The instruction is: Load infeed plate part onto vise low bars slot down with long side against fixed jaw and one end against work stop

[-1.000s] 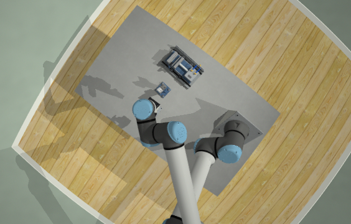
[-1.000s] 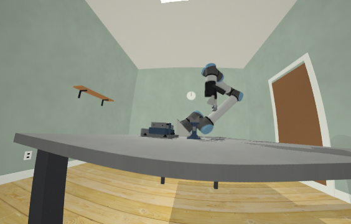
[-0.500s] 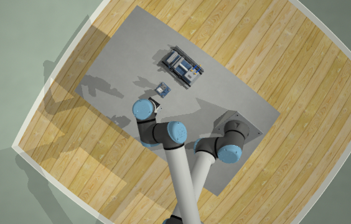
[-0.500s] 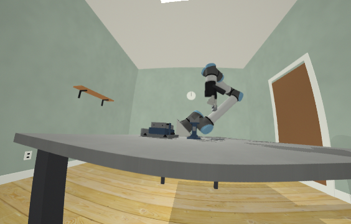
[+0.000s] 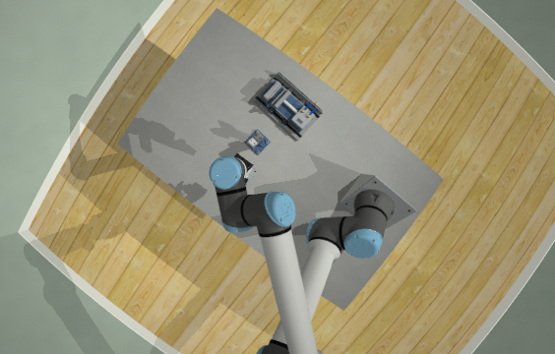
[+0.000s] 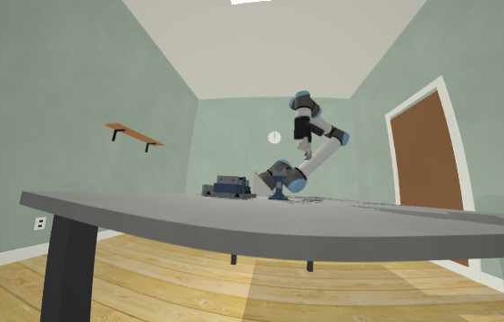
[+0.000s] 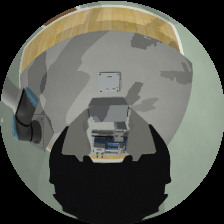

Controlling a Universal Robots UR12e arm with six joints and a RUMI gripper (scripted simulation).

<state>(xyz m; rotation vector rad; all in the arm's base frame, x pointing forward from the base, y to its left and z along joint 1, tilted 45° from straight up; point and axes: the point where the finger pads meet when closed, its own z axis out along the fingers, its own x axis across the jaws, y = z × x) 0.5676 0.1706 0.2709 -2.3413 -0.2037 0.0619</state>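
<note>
My gripper (image 5: 249, 169) (image 6: 307, 155) (image 7: 108, 108) is shut on the part (image 7: 108, 111), a plain grey block, and holds it high above the table. Two of the part's faces, one darker, show between the fingers in the wrist view; I cannot make out its slot. The square infeed plate (image 7: 109, 81) is bare; the arm hides it in the top view. The blue and grey vise (image 5: 287, 104) (image 6: 230, 187) (image 7: 116, 146) stands beyond the V-block, its jaws apart. The small blue V-block stand (image 5: 258, 142) (image 6: 279, 189) is between the gripper and the vise in the top view, with nothing lying in it.
The grey table (image 5: 199, 84) (image 6: 154, 215) carries the vise and the V-block stand. The arm's base plate (image 5: 398, 210) is at the right in the top view. Blue and yellow fittings (image 5: 311, 107) stick up at the vise's right end. The arm's shadows fall across the table.
</note>
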